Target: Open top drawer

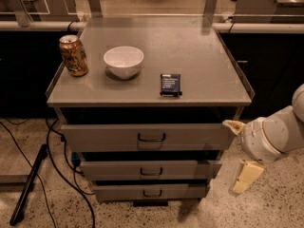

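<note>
Camera view: the top drawer (pixel 104 137) sits just under the desk's (pixel 199 56) front edge, with its dark bar handle (pixel 152 137) at centre. The tool (pixel 232 156) hangs below the desk's front right corner, spread wide and holding nothing, its upper fingertip at the drawer's right end.

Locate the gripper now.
Camera view, right of frame: the gripper is beside the right end of the top drawer, fingers open, away from its centre handle.
</note>
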`<state>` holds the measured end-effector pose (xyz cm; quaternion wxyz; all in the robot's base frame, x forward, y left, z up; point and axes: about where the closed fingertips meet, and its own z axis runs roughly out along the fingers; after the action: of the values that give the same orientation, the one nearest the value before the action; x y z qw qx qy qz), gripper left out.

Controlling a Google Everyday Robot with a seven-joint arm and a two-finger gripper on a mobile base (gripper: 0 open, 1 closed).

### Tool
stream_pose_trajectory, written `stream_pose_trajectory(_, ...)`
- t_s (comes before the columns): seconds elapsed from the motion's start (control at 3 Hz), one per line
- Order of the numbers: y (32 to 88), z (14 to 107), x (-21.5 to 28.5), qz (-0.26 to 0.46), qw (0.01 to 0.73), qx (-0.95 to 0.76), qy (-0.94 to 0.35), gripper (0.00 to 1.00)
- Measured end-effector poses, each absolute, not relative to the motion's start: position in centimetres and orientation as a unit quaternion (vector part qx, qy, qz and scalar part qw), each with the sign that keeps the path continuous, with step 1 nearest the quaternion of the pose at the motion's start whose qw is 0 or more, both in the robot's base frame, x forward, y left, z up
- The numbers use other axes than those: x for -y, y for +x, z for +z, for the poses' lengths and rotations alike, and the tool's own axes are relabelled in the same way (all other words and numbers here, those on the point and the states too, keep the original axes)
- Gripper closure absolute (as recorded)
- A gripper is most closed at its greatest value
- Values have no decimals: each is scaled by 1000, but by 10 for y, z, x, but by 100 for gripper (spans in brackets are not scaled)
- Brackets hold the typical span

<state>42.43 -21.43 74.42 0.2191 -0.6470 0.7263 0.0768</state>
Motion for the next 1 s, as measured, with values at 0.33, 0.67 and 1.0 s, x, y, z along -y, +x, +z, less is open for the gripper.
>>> stream_pose_trajectory(0.33, 428, 733, 215, 76, 226, -724, -647, 0)
stream_pose_trajectory(0.67, 438, 721, 212, 76, 240, -722, -645, 0)
stream_pose_trajectory(1.0, 450, 714, 208, 72, 248, -719, -646, 0)
